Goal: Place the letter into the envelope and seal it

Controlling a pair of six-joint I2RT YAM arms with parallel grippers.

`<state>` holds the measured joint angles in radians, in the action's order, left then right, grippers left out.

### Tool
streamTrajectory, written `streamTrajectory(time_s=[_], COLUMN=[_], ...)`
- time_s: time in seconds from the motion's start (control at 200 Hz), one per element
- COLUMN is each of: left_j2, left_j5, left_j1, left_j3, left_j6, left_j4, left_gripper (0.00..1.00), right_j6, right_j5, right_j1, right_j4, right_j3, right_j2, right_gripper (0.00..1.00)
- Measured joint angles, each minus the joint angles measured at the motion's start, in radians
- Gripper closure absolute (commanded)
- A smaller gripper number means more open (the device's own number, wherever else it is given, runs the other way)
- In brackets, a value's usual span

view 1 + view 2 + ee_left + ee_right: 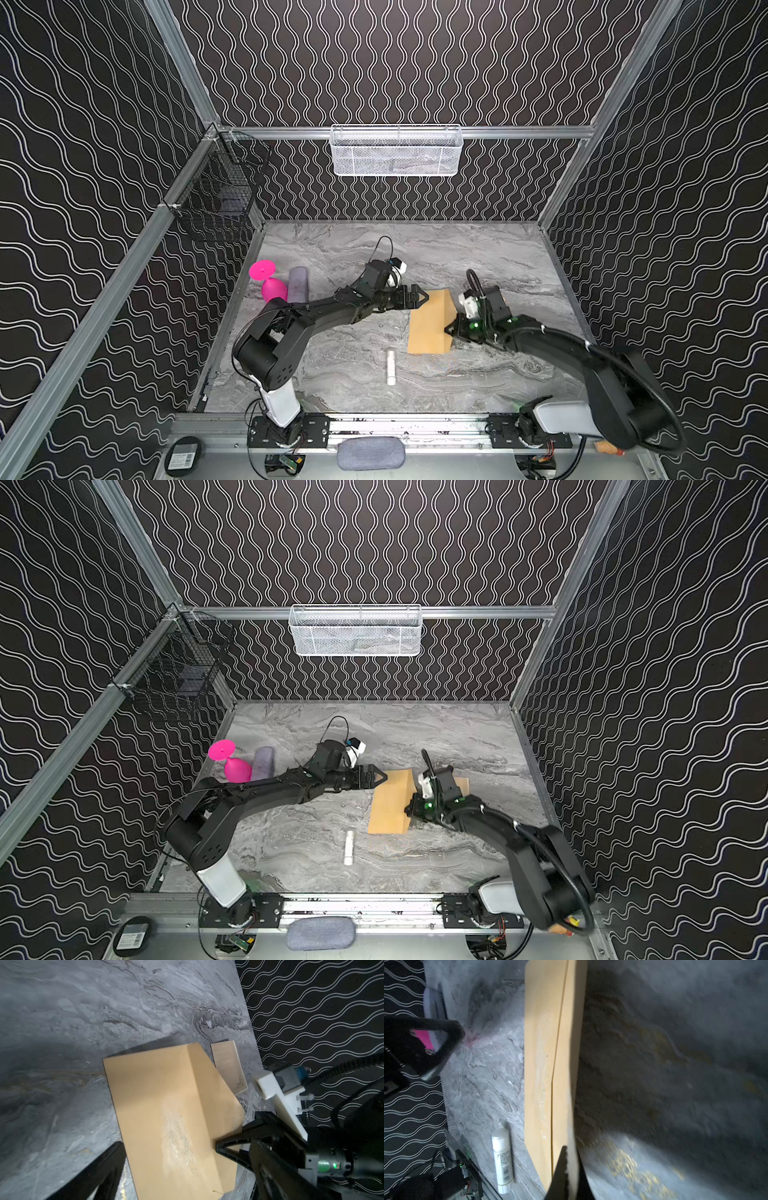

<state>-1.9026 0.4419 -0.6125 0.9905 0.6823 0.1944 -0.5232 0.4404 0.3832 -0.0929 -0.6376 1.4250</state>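
Far left on the table [457,257] there's a pink goblet [271,287] lying on its side, with a grey pouch [297,284] just beside it. Neither is near the action.

Next over, the left claw [419,298] hangs above the far left corner of the envelope [428,328]. Its jaws stand wide apart and there's nothing in them. From its own wrist camera I catch both fingers, one on each side of the envelope and not touching it.

In front of that, nearer me, a white tube [391,367] lies flat on the table, just beside the envelope's near left corner but apart from it.

The envelope itself sits a bit right of the middle, long side running away from me and body flat on the table. Its flap [214,1088] is on the right side, open and lifted off the surface.

The right claw [568,1167] is clamped tight on the tip of that flap, and the paper edge runs right up between the two fingers. In both top views it sits at the envelope's right edge, low to the table.

The letter [228,1066] lies flat on the table to the right of the envelope. One end with a printed corner flourish pokes out past the flap. In a top view only a tan sliver of it [462,785] shows behind the right wrist. Can't tell whether any of it is under the envelope.
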Motion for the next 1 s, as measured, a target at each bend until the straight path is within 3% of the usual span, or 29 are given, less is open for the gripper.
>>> streamTrajectory(time_s=[0.175,0.38,0.711,0.996], left_j2=[-0.021,-0.055,-0.111,-0.119], left_j5=[0.000,0.005,0.011,0.028], left_j1=[0.046,0.055,0.059,0.059], left_j3=[0.022,0.019,-0.018,-0.039], left_j6=[0.003,0.020,0.029,0.034], left_j4=[-0.034,-0.065,-0.057,-0.016], left_gripper=[0.09,0.14,0.25,0.26], right_j6=[0.094,0.116,0.062,0.037], right_j5=[0.122,0.208,0.241,0.237], right_j1=[-0.033,-0.034,-0.031,-0.011], right_j4=[0.037,0.066,0.151,0.177], right_j3=[-0.174,-0.274,-0.253,-0.238], right_j2=[0.211,0.368,0.417,0.426], right_gripper=[1.00,1.00,0.98,0.86])
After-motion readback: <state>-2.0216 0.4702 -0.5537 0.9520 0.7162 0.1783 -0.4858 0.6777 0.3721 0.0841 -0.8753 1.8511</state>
